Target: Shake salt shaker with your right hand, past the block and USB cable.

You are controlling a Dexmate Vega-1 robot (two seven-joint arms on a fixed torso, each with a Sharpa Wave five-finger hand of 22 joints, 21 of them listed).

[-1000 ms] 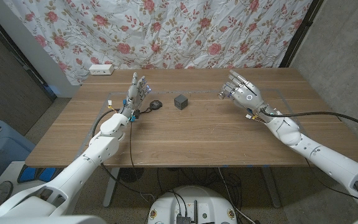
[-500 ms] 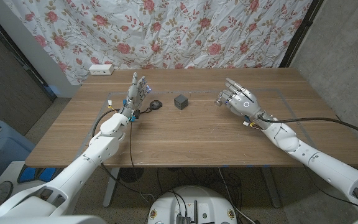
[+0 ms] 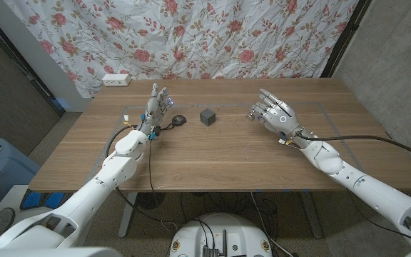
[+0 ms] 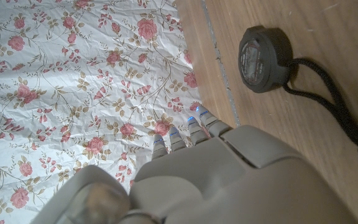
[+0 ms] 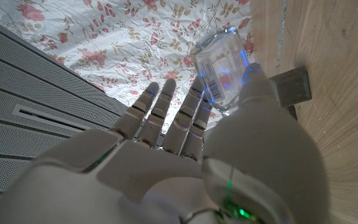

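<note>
The salt shaker (image 5: 221,68) is a small clear glass or plastic thing with a printed label on it, up off the wooden table (image 3: 220,153) at the fingertips of the right hand (image 3: 273,114), with its long axis running roughly along the fingers, pointing away from the palm. The thumb and a finger pinch it while the rest of the fingers lie straight and a bit apart. The left hand (image 3: 155,107) stands upright with fingers straight and close together, holding nothing, just beside the USB cable (image 3: 177,120), and the dark block (image 3: 207,116) sits between the two hands.
</note>
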